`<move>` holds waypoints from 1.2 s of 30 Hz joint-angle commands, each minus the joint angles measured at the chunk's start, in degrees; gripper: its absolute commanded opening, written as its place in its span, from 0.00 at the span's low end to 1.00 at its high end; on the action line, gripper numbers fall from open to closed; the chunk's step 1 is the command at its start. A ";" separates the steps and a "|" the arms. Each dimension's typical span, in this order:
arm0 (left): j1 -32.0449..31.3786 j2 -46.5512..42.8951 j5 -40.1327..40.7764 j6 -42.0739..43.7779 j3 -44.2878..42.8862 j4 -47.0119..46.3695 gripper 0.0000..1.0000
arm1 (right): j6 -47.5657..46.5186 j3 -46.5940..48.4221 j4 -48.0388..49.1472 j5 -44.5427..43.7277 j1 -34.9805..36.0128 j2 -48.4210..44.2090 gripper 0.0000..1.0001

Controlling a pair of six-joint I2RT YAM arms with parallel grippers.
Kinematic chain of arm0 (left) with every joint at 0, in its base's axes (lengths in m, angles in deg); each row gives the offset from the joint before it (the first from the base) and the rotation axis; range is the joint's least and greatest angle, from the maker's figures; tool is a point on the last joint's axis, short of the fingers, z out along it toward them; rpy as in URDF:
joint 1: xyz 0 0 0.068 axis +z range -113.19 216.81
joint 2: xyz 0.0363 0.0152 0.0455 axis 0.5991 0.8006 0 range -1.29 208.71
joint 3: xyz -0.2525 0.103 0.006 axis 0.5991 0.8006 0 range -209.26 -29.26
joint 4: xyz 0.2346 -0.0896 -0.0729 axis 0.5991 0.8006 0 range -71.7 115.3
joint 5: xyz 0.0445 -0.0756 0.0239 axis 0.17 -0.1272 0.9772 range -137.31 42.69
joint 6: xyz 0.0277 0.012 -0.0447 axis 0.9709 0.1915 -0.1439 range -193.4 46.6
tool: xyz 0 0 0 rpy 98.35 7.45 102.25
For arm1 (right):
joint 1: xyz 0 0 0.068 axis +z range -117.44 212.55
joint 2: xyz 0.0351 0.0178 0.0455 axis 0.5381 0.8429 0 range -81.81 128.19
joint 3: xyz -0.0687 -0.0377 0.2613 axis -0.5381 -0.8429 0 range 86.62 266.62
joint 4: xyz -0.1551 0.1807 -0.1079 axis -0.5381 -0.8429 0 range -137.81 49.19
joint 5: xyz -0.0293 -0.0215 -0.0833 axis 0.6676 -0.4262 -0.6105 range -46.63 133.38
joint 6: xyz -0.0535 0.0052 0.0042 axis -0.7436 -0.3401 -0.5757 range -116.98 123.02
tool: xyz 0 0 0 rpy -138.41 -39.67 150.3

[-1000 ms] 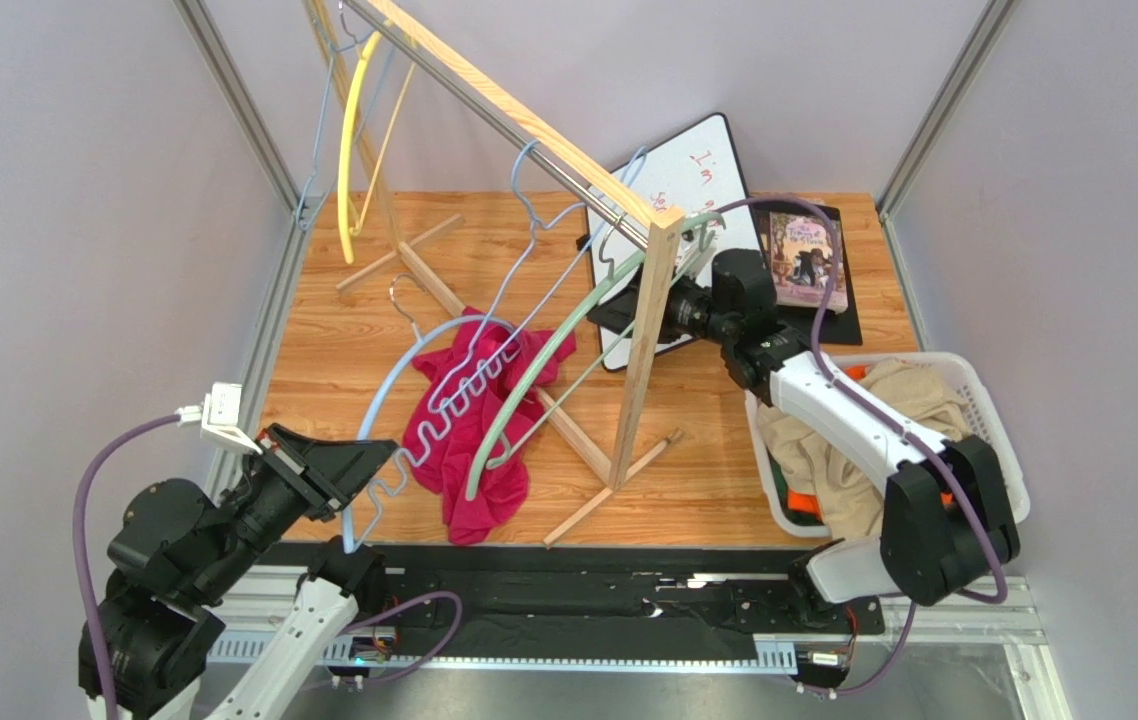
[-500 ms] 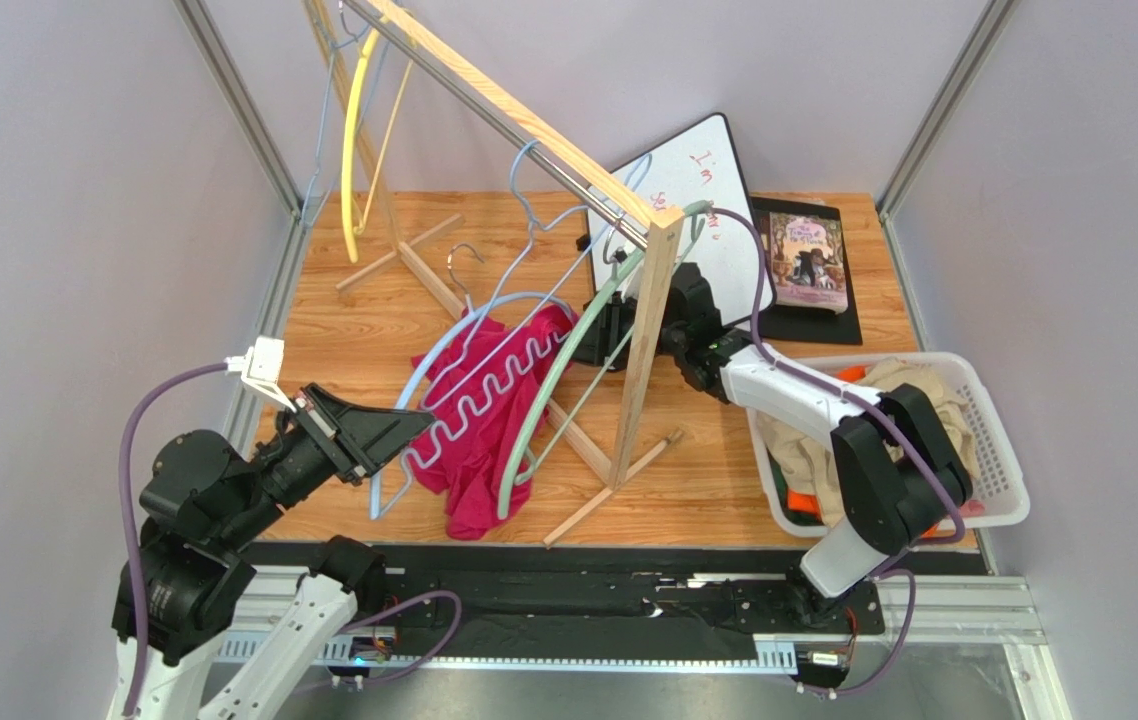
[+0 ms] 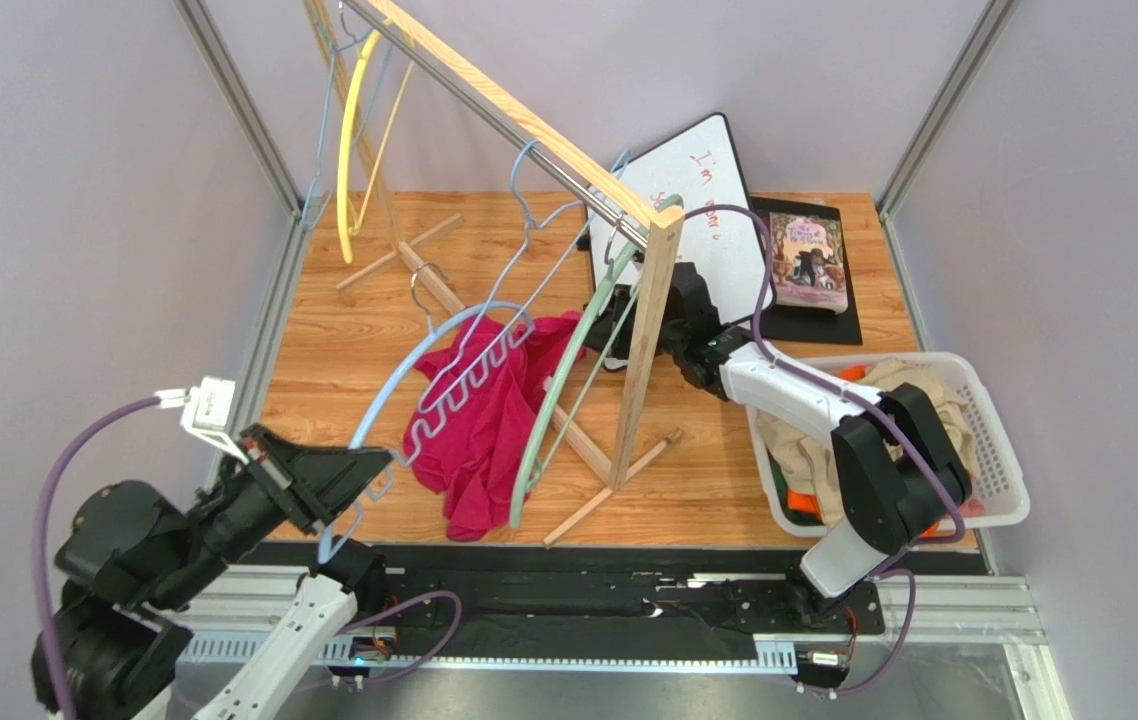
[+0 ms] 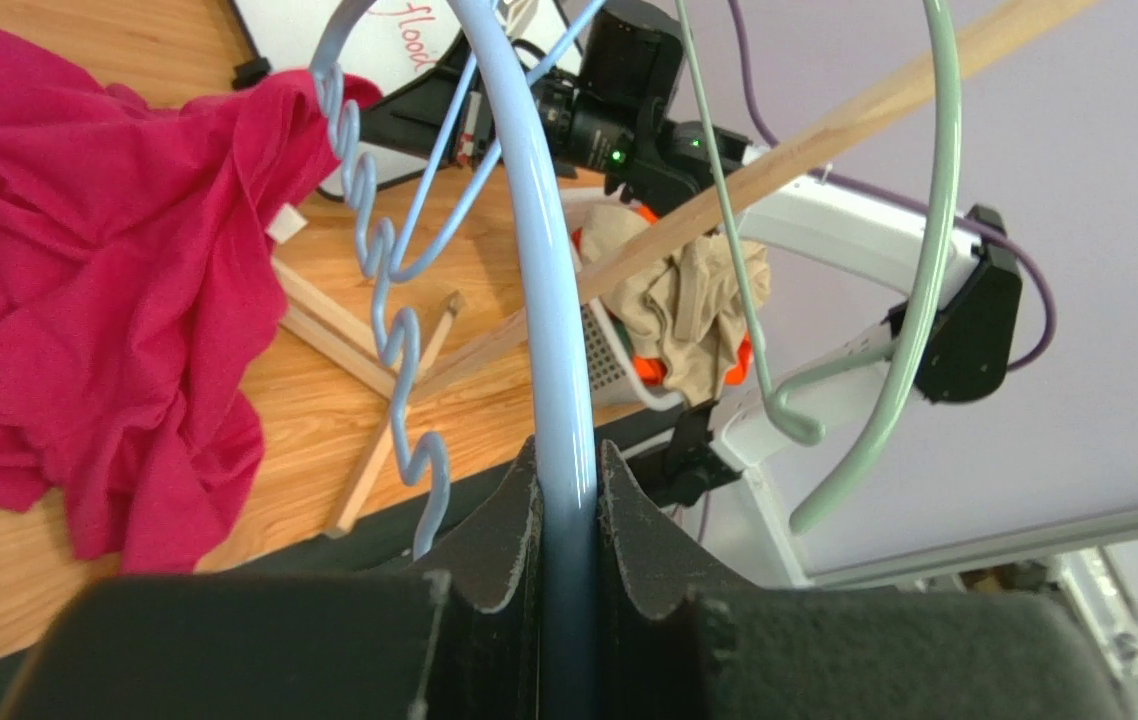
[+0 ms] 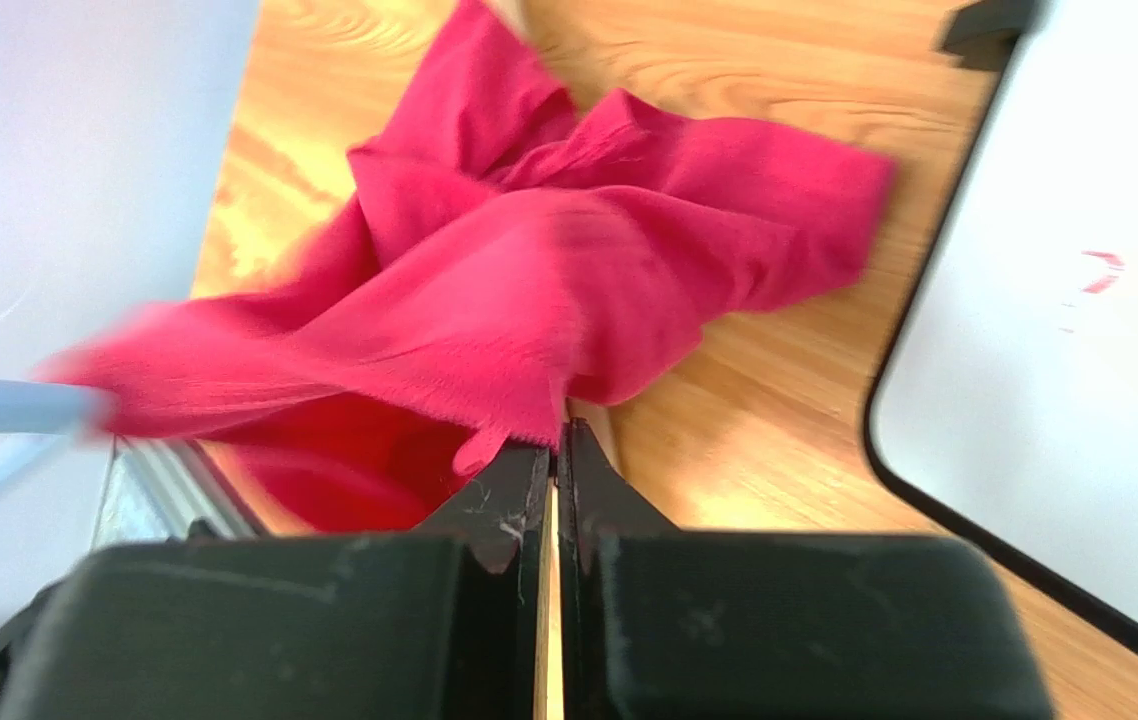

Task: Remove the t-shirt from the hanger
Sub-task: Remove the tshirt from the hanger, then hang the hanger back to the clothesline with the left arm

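A magenta t-shirt (image 3: 485, 428) hangs crumpled on a light blue hanger (image 3: 384, 393) with a wavy lower bar, its lower part resting on the wooden tabletop. My left gripper (image 3: 365, 468) is shut on the hanger's smooth arm (image 4: 538, 255), low at the near left. My right gripper (image 3: 601, 320) reaches in from the right past the rack post. It is shut on the upper right edge of the t-shirt (image 5: 530, 300), with fabric pinched at the fingertips (image 5: 553, 458). In the left wrist view the shirt (image 4: 95, 300) lies at the left.
A wooden clothes rack (image 3: 650, 330) crosses the table, with a green hanger (image 3: 560, 390) leaning beside the shirt and a yellow hanger (image 3: 353, 135) at the far end. A whiteboard (image 3: 710, 195) and a book (image 3: 805, 258) lie behind. A white basket (image 3: 996, 450) of clothes stands right.
My right gripper moved down to the shirt and closed on its edge. My left arm shifted the blue hanger forward, then drew it back toward the near left.
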 commanded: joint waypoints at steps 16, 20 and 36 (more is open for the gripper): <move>-0.08 -4.96 15.33 10.29 -6.75 3.28 0.00 | -4.73 1.64 -0.90 4.89 0.14 -3.80 0.57; -0.08 -0.74 16.04 10.99 -7.54 -5.24 0.00 | -5.61 1.12 -1.60 4.45 0.23 -5.56 0.65; -0.08 13.32 3.14 6.95 2.12 -46.91 0.00 | -7.46 -0.56 -1.25 2.61 0.14 -9.34 0.69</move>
